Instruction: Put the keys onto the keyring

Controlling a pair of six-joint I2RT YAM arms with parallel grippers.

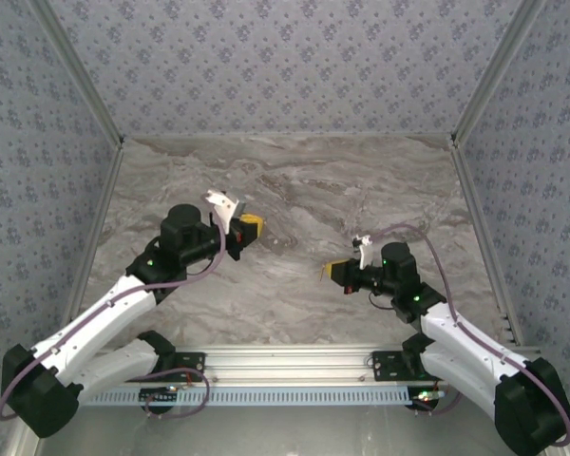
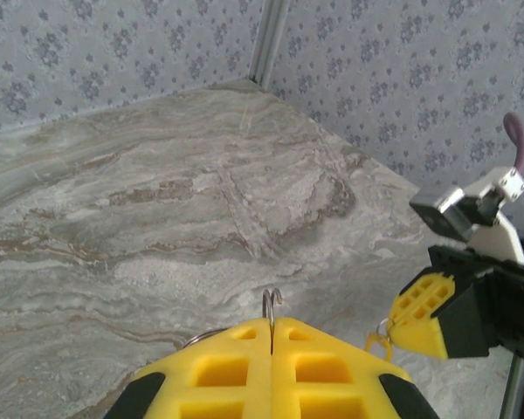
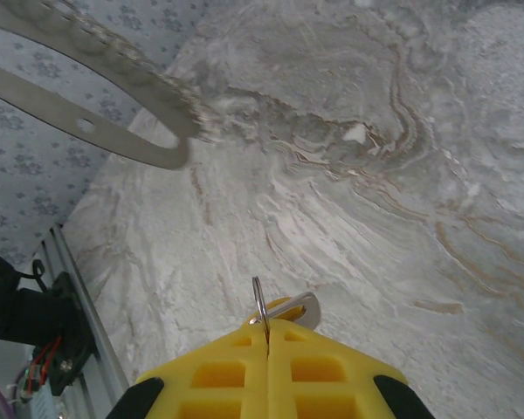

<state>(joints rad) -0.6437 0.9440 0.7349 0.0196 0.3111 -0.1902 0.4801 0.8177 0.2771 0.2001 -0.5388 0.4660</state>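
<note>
The left gripper [image 1: 250, 228] has its yellow fingers pressed flat together, and from the seam between them rises a thin strand of dull-grey wire, the keyring [image 2: 266, 304], bent over in a small hook at the top, with another curve of the same wire showing at the fingers' left side. The right gripper [image 1: 334, 273] is likewise closed. Pinched at its tip is the key [image 3: 314, 307], a tiny flat piece of pale metal with a rounded end and a slot through it, and a fine wire ring stands upright just beside it. The two grippers face each other above the table [image 1: 294, 180], apart. The fingers are blocky moulded plastic with square recesses. The tabletop is smooth grey marble-patterned stone with brownish veins, and walls [image 1: 266, 66] papered in a small grey-blue floral print close it in on three sides. A slotted aluminium rail [image 1: 294, 361] carries the arm bases at the near edge. Across the upper left of the right wrist view runs a blurred grey metal strip [image 3: 131, 144] with a toothed edge (too close to tell what it is).
</note>
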